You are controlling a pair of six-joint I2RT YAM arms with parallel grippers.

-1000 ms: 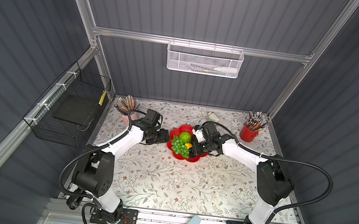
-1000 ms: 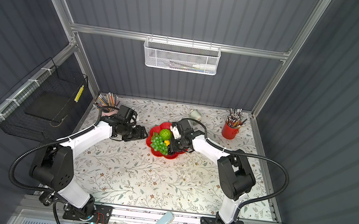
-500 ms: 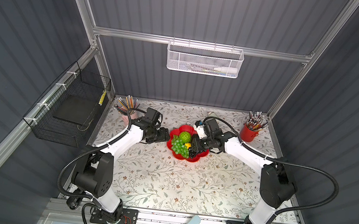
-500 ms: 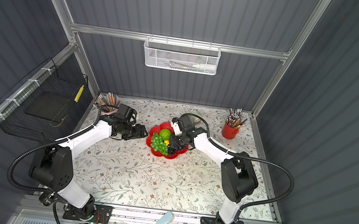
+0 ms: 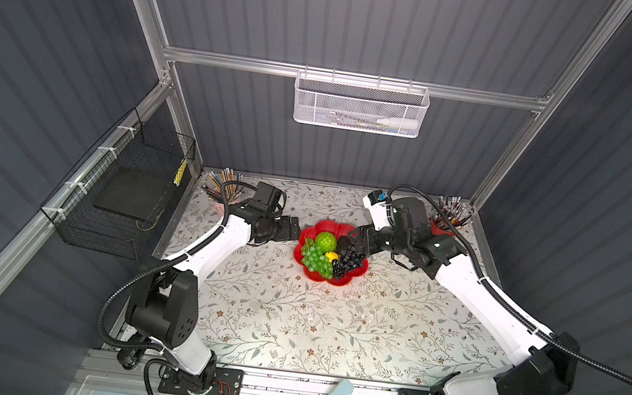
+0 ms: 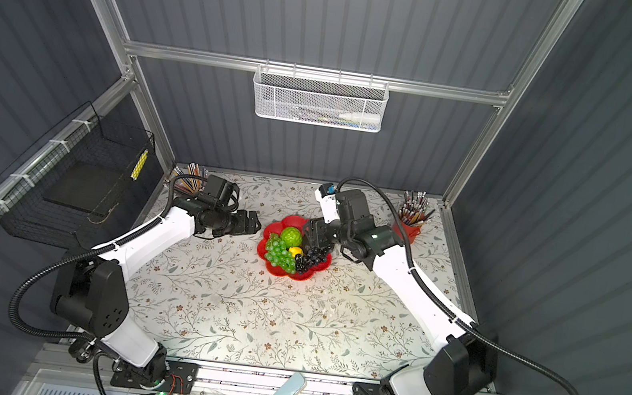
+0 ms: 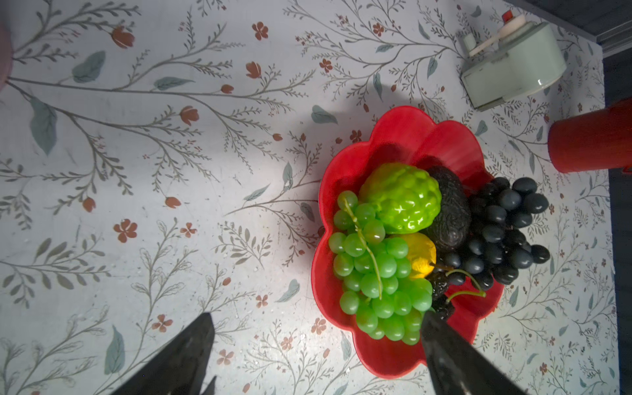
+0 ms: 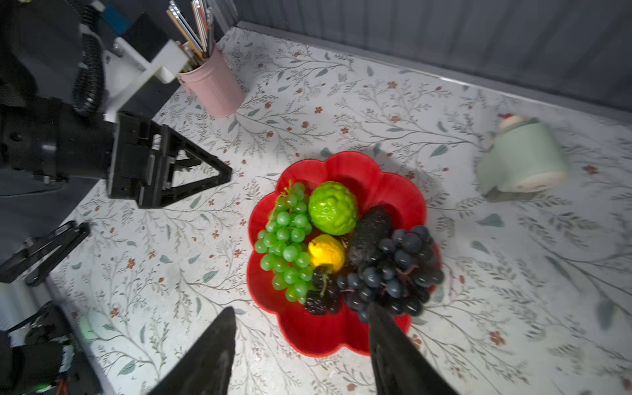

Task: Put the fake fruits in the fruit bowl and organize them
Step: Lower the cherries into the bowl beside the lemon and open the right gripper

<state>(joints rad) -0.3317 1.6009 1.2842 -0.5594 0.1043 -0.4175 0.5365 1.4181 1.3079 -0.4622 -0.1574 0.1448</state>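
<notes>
The red flower-shaped fruit bowl [image 5: 354, 273] [image 6: 278, 271] [image 7: 393, 362] [image 8: 342, 171] holds all the fake fruits I see. In it lie a green grape bunch [image 7: 376, 273] [image 8: 287, 239], a lime scaly ball [image 5: 326, 241] [image 7: 400, 198] [image 8: 333, 208], a black bumpy oval [image 7: 449, 212] [image 8: 369, 232], a yellow fruit [image 7: 419, 254] [image 8: 326, 253] and a small berry cluster [image 7: 441, 294] [image 8: 319, 297]. A dark grape bunch [image 7: 502, 232] [image 8: 400, 266] hangs over the rim. My left gripper [image 5: 295, 229] [image 7: 317, 316] is open and empty beside the bowl. My right gripper [image 5: 354, 241] [image 8: 301, 309] is open above the bowl's edge, one finger by the dark grapes.
A pink pencil cup [image 5: 222, 194] [image 8: 219, 85] stands back left and a red pencil cup [image 5: 444, 225] [image 7: 588, 140] back right. A mint-green gadget [image 7: 513, 65] [image 8: 519, 164] lies behind the bowl. A white mesh basket [image 5: 361, 104] hangs on the back wall, a black wire basket [image 5: 126, 188] on the left.
My right gripper has gone from shut to open at the bowl's right side and risen well up. My left gripper's jaws have spread wider.
</notes>
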